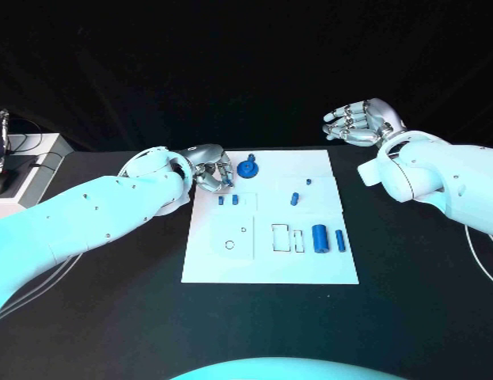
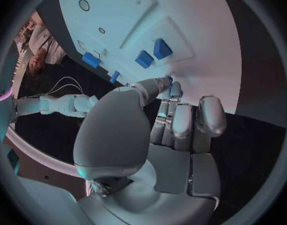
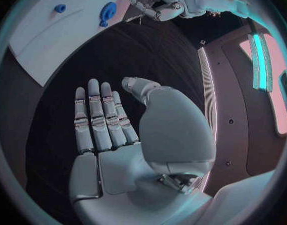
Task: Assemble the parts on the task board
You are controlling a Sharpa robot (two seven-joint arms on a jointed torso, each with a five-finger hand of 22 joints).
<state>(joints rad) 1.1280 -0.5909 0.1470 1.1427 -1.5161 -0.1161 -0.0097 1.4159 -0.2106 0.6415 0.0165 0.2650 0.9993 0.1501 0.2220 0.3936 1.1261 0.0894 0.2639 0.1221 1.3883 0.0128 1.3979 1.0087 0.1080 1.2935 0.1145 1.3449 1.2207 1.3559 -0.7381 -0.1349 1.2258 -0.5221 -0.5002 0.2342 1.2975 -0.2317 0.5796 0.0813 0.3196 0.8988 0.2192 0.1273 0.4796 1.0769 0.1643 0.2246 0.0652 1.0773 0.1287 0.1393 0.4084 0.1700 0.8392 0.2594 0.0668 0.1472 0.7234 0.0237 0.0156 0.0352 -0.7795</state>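
Left hand sits at the far left corner of the flat white rectangular task board, fingers curled in close together; whether anything is pinched between them cannot be told, since the left wrist view shows only a hint of blue at the fingertips. Right hand hovers off the board's far right corner, above the black desk, fingers bent but apart, holding nothing; the right wrist view shows its palm bare. Risks, as judged: if the left hand does carry a small piece, the hold would be shallow and at the fingertips, so a tilt of the wrist could drop it. The round blue knob-like part lies just beside the left fingers, and a careless sweep could knock it off the board edge. The two small blue block parts sit near the left fingertips and could be nudged out of line by the hand. Board itself lies loose-looking on the desk; a sideways push might slide it. Appearance of the parts: all blue, small, matte plastic by the look. A small blue peg-like part stands near the board's middle, a thick blue cylinder and a slimmer blue rod lie side by side toward the right edge, next to outlined rectangular slots; a small round hole shows at left.
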